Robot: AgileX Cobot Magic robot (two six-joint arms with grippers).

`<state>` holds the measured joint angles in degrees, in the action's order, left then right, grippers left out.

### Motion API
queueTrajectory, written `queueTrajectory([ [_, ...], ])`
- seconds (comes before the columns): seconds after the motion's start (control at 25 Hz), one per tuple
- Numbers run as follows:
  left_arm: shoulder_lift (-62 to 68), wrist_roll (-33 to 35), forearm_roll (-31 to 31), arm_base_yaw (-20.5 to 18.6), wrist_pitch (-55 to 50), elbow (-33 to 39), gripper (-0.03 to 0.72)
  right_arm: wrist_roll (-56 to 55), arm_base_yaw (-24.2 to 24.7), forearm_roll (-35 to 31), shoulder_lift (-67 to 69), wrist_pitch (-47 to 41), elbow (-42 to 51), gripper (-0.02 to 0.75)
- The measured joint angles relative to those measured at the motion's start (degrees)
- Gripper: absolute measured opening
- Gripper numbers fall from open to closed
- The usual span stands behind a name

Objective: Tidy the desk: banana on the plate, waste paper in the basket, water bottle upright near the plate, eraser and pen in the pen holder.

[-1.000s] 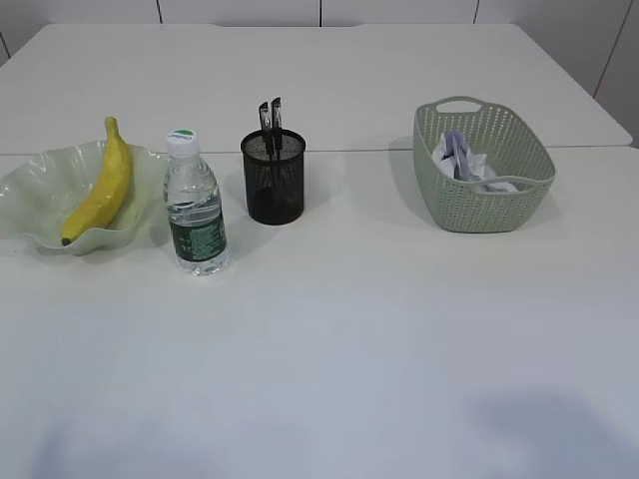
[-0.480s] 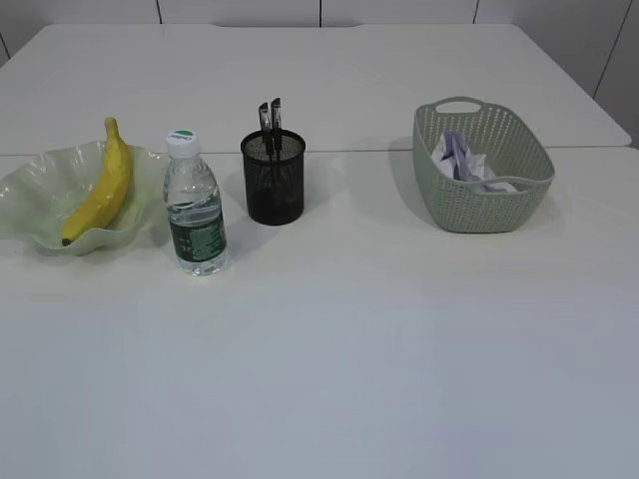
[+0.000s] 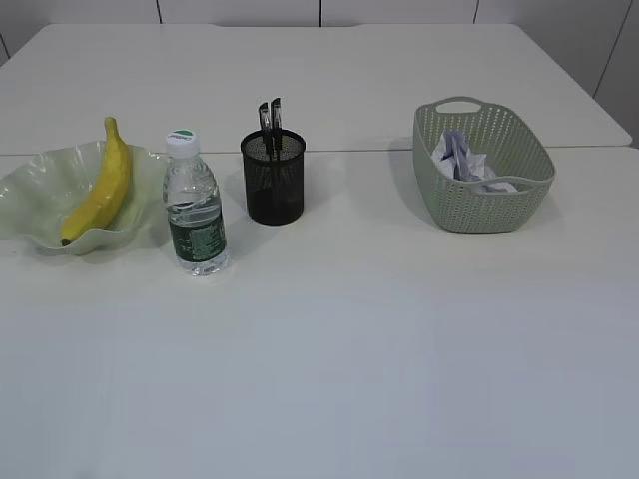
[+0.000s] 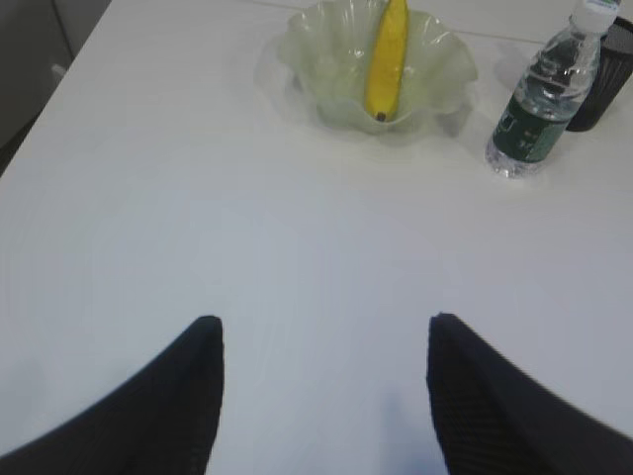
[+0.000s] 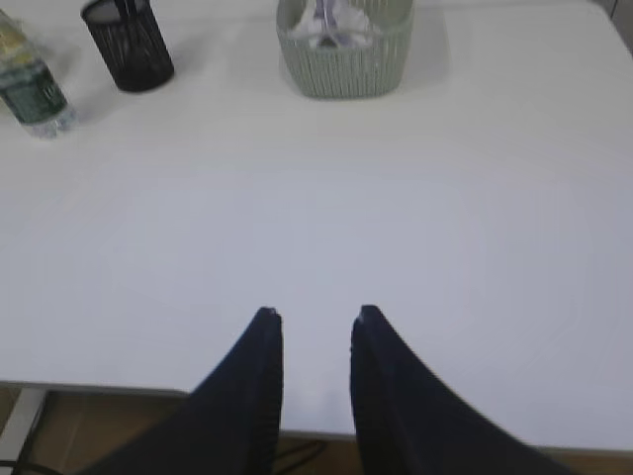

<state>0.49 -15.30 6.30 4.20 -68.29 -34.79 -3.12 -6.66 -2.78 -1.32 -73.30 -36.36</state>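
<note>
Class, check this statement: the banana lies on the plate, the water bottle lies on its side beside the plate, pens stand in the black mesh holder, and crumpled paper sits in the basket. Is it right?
One detail is wrong. The water bottle stands upright, cap up, beside the plate, as the exterior view shows. The rest holds: the banana lies on the plate, pens stand in the black mesh holder, and crumpled paper sits in the basket.

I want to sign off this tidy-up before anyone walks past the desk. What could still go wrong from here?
The water bottle stands upright close to the plate and near the pen holder; a bump could topple it onto either.

The banana lies across the plate with one tip at the wavy rim, so a knock might roll it out.

The eraser isn't visible inside the dark mesh holder, so that step can't be confirmed.
</note>
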Motion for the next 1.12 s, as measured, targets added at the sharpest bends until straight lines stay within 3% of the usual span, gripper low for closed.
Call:
queueTrajectory([
  [0.24,0.00,2.87,-0.71,0.00,3.91,4.05,0.465,0.00,0.00,3.46,0.00,4.60,6.30,0.239],
  [0.44,0.00,3.47,-0.89,0.00,3.91,4.29,0.522,0.98,0.00,5.44,0.00,6.97,7.87,0.301],
  [0.64,0.00,3.59,-1.24,0.00,3.91,4.29,0.574,1.19,0.00,4.45,0.00,7.20,7.92,0.307],
  [1.12,0.00,3.59,-4.54,0.00,4.01,4.29,0.576,1.19,0.00,2.78,0.00,7.33,7.92,0.309],
])
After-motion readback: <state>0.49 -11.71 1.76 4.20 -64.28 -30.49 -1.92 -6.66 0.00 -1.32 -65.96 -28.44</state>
